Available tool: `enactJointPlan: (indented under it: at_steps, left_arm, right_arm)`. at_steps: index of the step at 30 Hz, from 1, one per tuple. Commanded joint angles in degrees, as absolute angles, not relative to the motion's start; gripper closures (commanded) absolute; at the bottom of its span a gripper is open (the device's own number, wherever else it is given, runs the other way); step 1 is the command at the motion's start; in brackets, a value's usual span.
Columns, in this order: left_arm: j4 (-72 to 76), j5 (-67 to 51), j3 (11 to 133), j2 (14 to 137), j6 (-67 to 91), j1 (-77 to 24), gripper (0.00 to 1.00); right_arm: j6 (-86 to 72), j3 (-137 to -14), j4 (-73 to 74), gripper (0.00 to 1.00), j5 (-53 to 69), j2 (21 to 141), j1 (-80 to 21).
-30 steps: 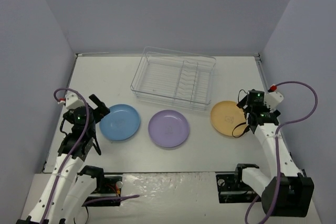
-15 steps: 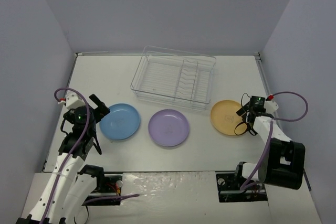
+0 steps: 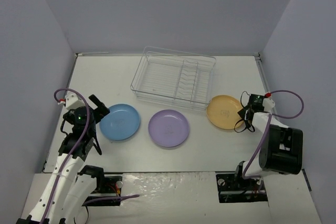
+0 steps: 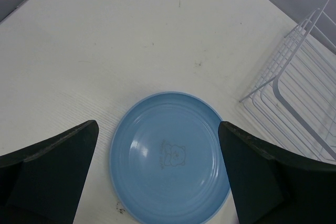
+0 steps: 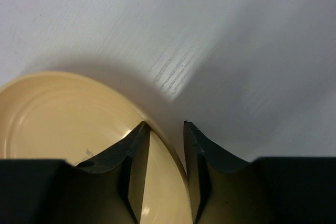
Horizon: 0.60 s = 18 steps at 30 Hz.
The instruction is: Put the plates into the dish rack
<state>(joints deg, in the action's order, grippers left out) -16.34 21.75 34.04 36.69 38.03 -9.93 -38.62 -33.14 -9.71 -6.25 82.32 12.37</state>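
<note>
In the top view we see the light blue plate (image 3: pixel 119 121), the lavender plate (image 3: pixel 168 128) and the yellow-orange plate (image 3: pixel 224 112) in a row on the desk (image 3: pixel 105 77), along the near side of the dish rack (image 3: pixel 173 80); in the left wrist view the left gripper (image 4: pixel 157 123) holds its jaws spread above the light blue plate; in the right wrist view the right gripper (image 5: pixel 164 125) pinches the yellow-orange plate's rim between its jaws.

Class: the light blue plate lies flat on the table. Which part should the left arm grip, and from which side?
Grip the rim of the light blue plate at its left edge, nearest the left end effector, one finger over the lip, one under. The plate lies flat and shallow, so probably only its thin raised rim fits between the open jaws.
</note>
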Motion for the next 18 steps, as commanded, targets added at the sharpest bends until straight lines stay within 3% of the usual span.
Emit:
enactJointPlan:
  at_steps: [1, 6, 18]
  left_arm:
    - [-13.7, 23.0, 35.2, 36.8, 38.8, -9.7, 0.03]
    - [-13.8, 23.0, 35.3, 36.8, 38.8, -9.7, 0.03]
    - [-14.3, 23.4, 35.4, 36.7, 38.8, -9.7, 0.03]
  right_arm:
    - [-40.2, -32.5, -7.2, 0.83, -7.3, 81.0, 12.9]
    - [-39.9, -33.5, -3.8, 1.0, -12.2, 76.7, 13.1]
    - [-35.6, -48.5, 12.2, 1.0, -28.4, 59.8, 13.3]
